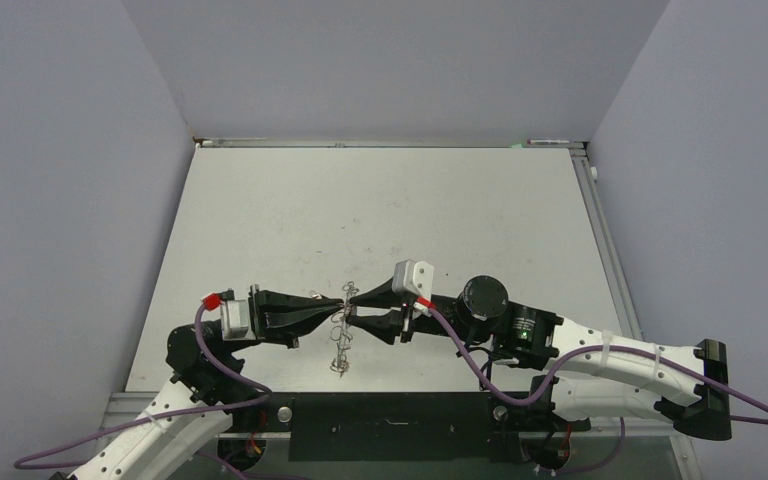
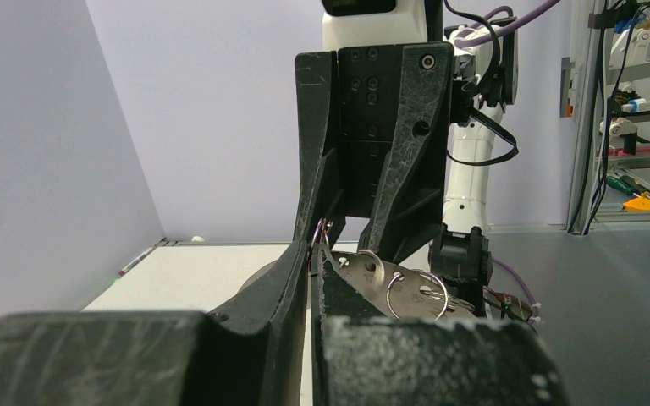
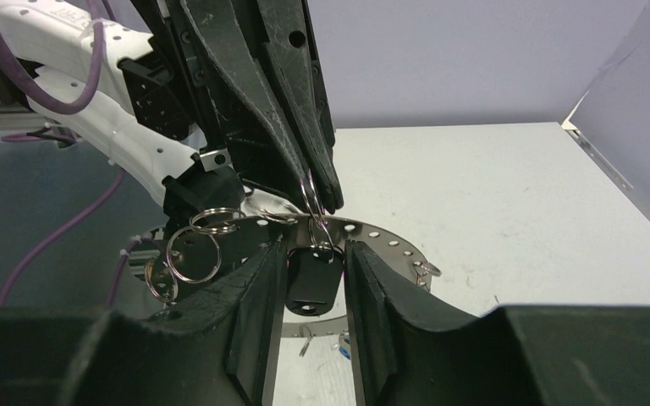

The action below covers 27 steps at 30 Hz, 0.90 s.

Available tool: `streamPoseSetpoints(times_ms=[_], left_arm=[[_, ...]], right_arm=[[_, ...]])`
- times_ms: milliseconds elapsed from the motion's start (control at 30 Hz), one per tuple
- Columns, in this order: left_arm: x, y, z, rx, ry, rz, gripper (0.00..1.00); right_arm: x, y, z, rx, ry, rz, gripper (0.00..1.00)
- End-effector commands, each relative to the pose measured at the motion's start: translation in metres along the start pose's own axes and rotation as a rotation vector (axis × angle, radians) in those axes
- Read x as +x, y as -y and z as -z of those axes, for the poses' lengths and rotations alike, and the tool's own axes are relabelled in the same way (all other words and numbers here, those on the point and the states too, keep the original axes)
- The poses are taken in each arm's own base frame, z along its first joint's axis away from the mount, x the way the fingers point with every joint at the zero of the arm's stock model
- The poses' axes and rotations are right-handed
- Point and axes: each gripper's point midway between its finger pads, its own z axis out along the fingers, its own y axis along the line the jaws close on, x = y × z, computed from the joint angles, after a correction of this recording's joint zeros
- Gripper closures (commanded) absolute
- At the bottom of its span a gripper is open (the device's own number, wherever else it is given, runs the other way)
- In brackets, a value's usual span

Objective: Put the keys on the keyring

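Keyring [image 3: 381, 239] shining silver, row of small dark holes dotting band; wire loops [image 3: 196, 254] gleaming silver. Key [image 3: 311, 283] head, at keyring's middle, showing black. Left gripper [image 2: 311, 251], right gripper [image 3: 315, 249] showing black. Arms [image 1: 625, 362] showing white; cables [image 1: 470, 350] running purple; red caps [image 1: 218, 298] sitting at keyring's 9 and 3 o'clock. Table [image 1: 380, 210] looking off-white; walls [image 1: 390, 70] lavender.
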Motion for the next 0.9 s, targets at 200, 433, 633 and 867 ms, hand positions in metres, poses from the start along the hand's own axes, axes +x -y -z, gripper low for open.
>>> streamPoseSetpoints(times_ms=[200,433,633,867], left_arm=[[-0.031,0.0,-0.003,-0.009,0.098,-0.061,1.0],[-0.03,0.0,-0.003,-0.008,0.093,-0.059,1.0],[-0.03,0.0,-0.003,-0.008,0.094,-0.06,1.0],[-0.03,0.0,-0.003,-0.008,0.094,-0.057,1.0]], right_arm=[[-0.042,0.007,0.007,0.019,0.067,0.077,0.68],[-0.056,0.008,0.009,0.018,0.095,0.11,0.67],[-0.053,0.009,0.002,0.016,0.082,0.122,0.69],[-0.048,0.01,-0.003,0.015,0.072,0.122,0.75]])
